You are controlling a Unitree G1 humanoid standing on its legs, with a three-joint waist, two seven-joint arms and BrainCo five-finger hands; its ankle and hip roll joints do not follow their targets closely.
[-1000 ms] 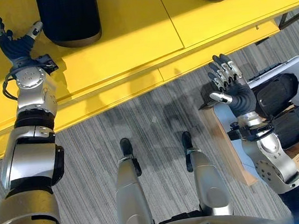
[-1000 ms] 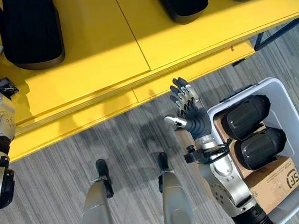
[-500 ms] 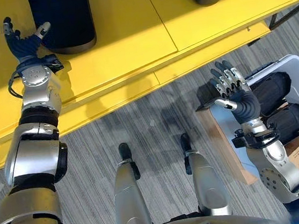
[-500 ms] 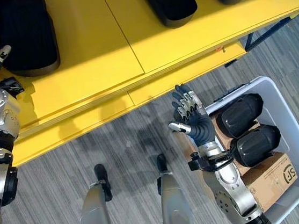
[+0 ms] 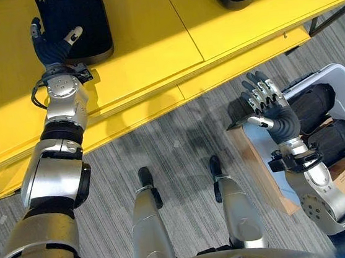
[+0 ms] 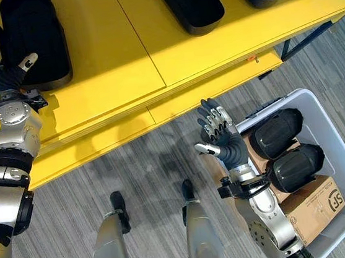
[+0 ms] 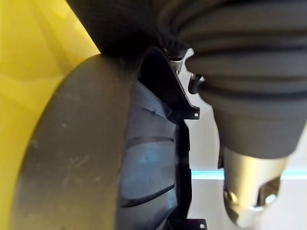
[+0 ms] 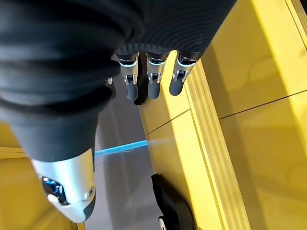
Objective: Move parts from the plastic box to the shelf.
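While the left hand (image 6: 9, 78) rests spread against a black ribbed part (image 6: 32, 39) on the yellow shelf (image 6: 122, 66), the spread, empty right hand (image 6: 222, 137) hovers just beside the grey plastic box (image 6: 342, 166), whose remaining black parts (image 6: 276, 133) lie nearest it.

Cardboard box (image 6: 316, 212): black printed logo letters on its top, in the plastic box (image 6: 343, 153) beside the right hand (image 6: 223, 139).
Other readable print: none.
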